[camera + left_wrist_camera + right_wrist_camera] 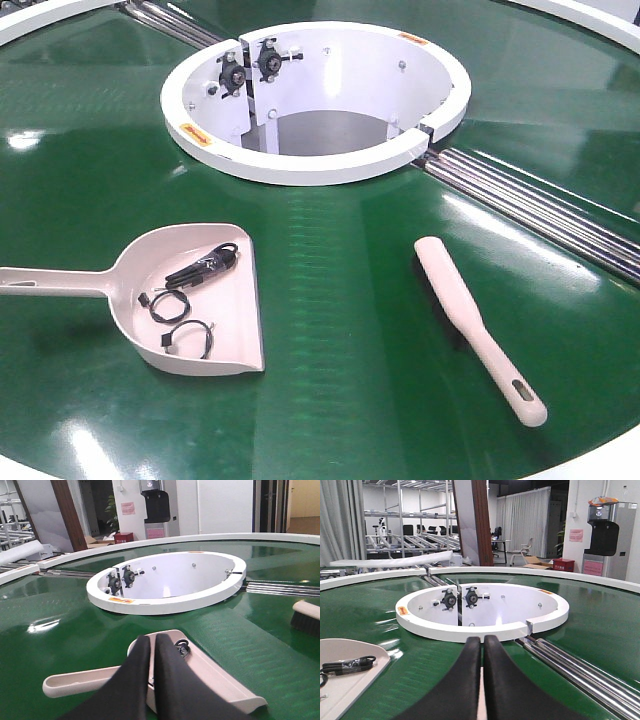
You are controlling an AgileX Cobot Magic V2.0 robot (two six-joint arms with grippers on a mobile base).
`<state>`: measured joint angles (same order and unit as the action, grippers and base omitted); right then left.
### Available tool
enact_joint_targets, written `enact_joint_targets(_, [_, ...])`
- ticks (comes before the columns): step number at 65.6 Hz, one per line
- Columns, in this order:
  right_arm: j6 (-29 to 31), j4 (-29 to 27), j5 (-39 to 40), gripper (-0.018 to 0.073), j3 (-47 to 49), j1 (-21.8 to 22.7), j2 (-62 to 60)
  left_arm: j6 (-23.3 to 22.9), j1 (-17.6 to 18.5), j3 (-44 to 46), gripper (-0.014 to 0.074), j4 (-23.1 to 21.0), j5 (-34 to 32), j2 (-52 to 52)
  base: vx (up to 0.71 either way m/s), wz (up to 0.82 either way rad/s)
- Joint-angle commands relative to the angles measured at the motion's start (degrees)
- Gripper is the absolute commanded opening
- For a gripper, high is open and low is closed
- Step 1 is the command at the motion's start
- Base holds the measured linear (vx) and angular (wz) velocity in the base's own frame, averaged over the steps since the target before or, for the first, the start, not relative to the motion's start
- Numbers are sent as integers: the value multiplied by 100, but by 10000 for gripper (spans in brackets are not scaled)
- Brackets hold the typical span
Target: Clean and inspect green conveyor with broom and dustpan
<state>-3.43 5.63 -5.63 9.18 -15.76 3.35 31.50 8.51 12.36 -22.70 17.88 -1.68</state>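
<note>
Glossy dark-green belt of the green conveyor (330, 300) fills the front view, w/ the white centre hub (315, 100) up top and metal rollers (540, 205) running off to the right. Neither arm shows in this view.

The dustpan (190, 300) lies flat on the belt at left, handle pointing left, scoop mouth facing right. Inside it: a black cable bundle (205, 268) and two small wire loops (172, 305). The broom (478, 328) lies well apart on the right, bristles down, slotted handle end toward the lower right. Only the front view shows the two together in full.

Left wrist view: the left gripper (152, 645) has its black fingers (172, 680) pressed together w/ nothing seen between them, sitting over the dustpan (215, 680) near where handle meets scoop; can't tell if touching. Just the broom's bristle end (306, 616) peeks in at the right edge. Background here shows a room w/ a water dispenser (156, 505) behind the conveyor's white rim.

Right wrist view: the right gripper (482, 647) also has fingers (505, 685) closed together, nothing held, pointed at the hub (480, 612) w/ rollers (580, 672) alongside at right. A corner of the dustpan (350, 677) w/ the cable bundle (347, 665) shows at lower left; part of the broom shows low in the centre, behind the fingers. Shelving racks (405, 515) visible far behind.
</note>
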Motion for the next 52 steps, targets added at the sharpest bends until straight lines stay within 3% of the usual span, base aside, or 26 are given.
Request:
enact_joint_targets(1, [21, 6, 455, -8, 167, 32, 72, -30, 25, 140, -8, -113, -363, -73, 0, 0])
enact_joint_targets(13, [21, 6, 448, -8, 167, 32, 72, -30, 25, 74, -8, -107, -377, -73, 0, 0])
enact_joint_targets(18, [21, 6, 448, -8, 167, 32, 72, -238, 25, -23, -8, 277, -433, -73, 0, 0])
enact_joint_targets(23, [21, 6, 448, -8, 167, 32, 72, -1282, 25, -184, -8, 1115, -578, -73, 0, 0])
enact_joint_targets(29, [21, 6, 454, -8, 167, 32, 72, -2755, 25, -502, -8, 2415, -771, -73, 0, 0])
enact_joint_targets(33, [21, 6, 454, -8, 167, 32, 72, -3257, 25, -777, -8, 2955, -954, -73, 0, 0])
enact_joint_targets(43, [21, 6, 454, -8, 167, 32, 72, -3271, -144, -1478, -8, 2971, -1664, 257, 0, 0])
enact_joint_targets(52, [21, 6, 446, -8, 167, 32, 72, -3271, -478, -1449, -7, 2866, -1609, 327, 0, 0])
